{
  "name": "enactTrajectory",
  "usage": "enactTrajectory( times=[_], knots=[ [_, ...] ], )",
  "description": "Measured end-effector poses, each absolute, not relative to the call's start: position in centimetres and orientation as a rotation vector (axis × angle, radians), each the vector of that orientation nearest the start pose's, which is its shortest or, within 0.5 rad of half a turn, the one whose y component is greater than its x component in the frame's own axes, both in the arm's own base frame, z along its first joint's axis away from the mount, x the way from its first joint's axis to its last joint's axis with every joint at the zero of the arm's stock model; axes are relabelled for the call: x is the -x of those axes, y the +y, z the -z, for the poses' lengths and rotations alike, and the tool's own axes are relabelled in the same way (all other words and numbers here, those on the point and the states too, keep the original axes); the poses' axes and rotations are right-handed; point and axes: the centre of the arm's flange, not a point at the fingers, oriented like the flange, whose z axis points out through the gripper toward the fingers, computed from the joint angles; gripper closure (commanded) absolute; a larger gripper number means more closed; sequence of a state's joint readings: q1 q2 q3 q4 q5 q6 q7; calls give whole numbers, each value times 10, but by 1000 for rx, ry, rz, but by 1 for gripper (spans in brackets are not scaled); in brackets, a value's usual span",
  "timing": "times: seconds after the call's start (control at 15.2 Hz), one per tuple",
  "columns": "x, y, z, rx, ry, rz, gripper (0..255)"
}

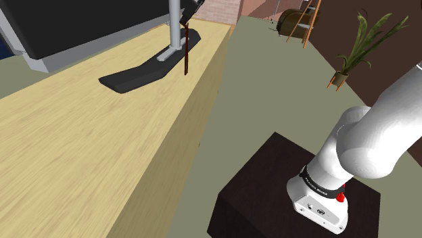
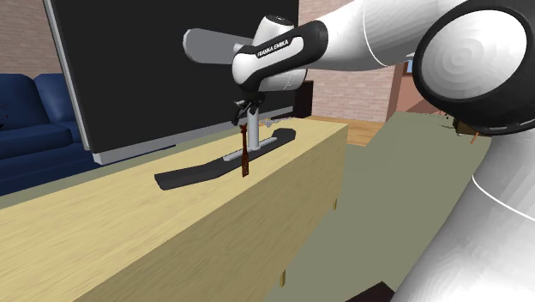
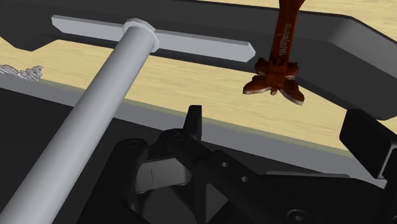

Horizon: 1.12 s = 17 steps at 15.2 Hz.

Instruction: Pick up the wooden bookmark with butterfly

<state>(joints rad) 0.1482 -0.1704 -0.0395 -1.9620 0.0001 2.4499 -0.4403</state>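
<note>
Over the black TV base (image 1: 138,72) on the table (image 1: 67,149): my pincer (image 3: 278,118) is spread, fingers wide apart and touching nothing. Bookmark (image 3: 275,75) is upright just ahead of the fingertips, butterfly end toward me, unheld. Its lower end sits at the base's edge, near the grey post (image 3: 95,121). Whether it touches the table: cannot tell.

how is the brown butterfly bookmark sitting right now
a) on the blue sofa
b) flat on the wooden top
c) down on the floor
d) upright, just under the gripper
d: the shoulder and second exterior views show the bookmark on end, straight below the gripper and beside the screen stand's grey pole, not lying flat.
</note>
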Motion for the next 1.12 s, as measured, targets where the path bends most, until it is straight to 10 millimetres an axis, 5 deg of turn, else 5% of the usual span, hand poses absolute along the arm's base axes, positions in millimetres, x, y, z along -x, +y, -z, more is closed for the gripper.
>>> enactTrajectory(
  times=[0.13,0.2,0.86,1.12],
  knots=[
    [-552,58,-613,2957,-830,1036,0],
    [-552,58,-612,2957,-830,1037,255],
    [-552,58,-611,2957,-830,1039,255],
    [-551,59,-627,2957,-830,1038,255]
  ],
)
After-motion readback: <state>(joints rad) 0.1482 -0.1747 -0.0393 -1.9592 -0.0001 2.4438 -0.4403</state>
